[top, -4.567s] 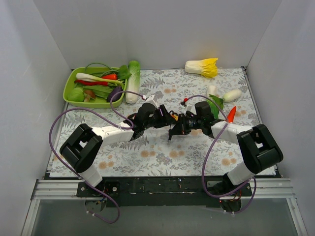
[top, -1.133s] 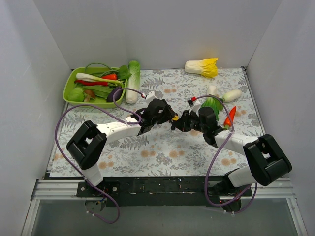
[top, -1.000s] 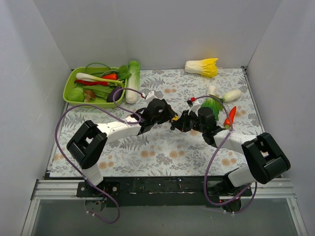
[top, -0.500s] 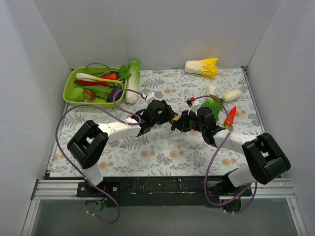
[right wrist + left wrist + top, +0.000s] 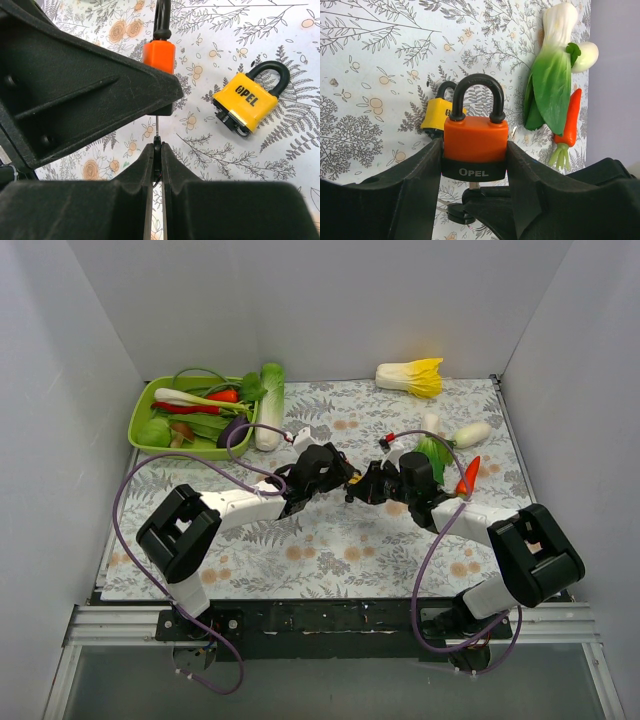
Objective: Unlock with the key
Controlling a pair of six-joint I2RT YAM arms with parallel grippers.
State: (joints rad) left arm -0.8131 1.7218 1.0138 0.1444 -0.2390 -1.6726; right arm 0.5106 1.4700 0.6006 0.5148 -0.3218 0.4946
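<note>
Key [image 5: 157, 130] runs lengthwise into orange padlock [image 5: 475, 145] base, shackle pointing opposite.

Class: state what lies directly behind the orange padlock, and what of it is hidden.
A yellow padlock lies on the floral mat behind the orange padlock; part of its shackle and left side show, its right side is covered.

Cam layout: I'm watching one overhead view plus two wrist close-ups.
Top cam is looking down from above and behind the rig, covering the whole table [image 5: 330, 540] from far off. Left wrist cam is sitting very close, facing the orange padlock [image 5: 476, 145] front-on; right wrist cam is viewing it edge-on, equally close. Both wrist views are sharing that lock and the yellow padlock [image 5: 246, 102] on the table.
</note>
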